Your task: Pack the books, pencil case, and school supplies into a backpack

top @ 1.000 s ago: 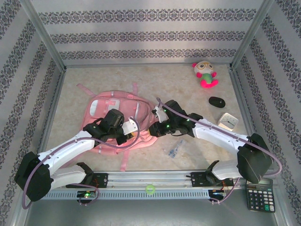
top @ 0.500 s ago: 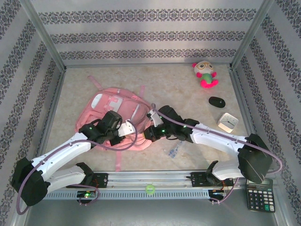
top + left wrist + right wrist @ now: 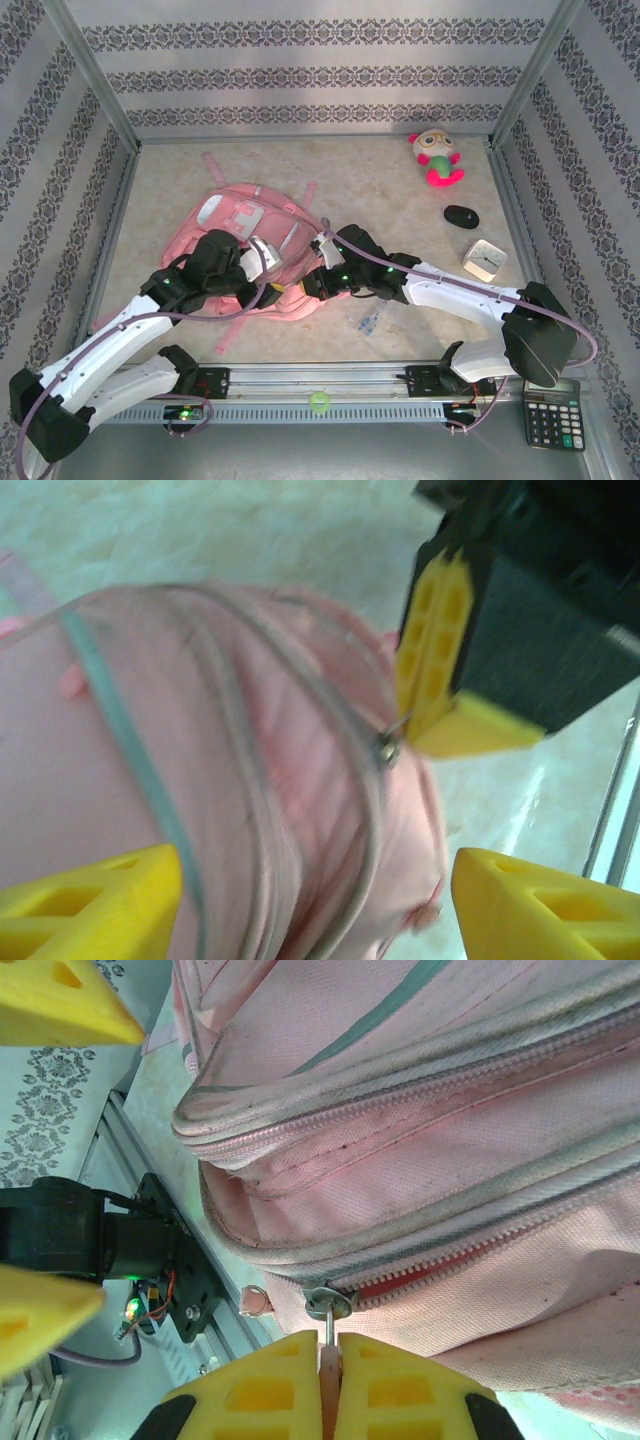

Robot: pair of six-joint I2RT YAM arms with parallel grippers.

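Note:
The pink backpack lies flat on the table, left of centre. My right gripper is shut on the pink pull tab of a zipper slider at the backpack's near edge; the zip beside it is slightly parted. My left gripper stands open over the backpack's fabric, a yellow finger on each side, holding nothing. It sits just left of the right gripper. A clear packet of school supplies lies on the table to the right. The books and pencil case are out of view.
A pink-and-green plush toy, a small black oval object and a white square item sit at the right. A black calculator and a green ball lie by the front rail. Metal frame posts border the table.
My left gripper has opened and let go of the backpack, its arm drawing back to the left. The backpack has shifted and flattened. The right gripper stays shut on the zipper pull.

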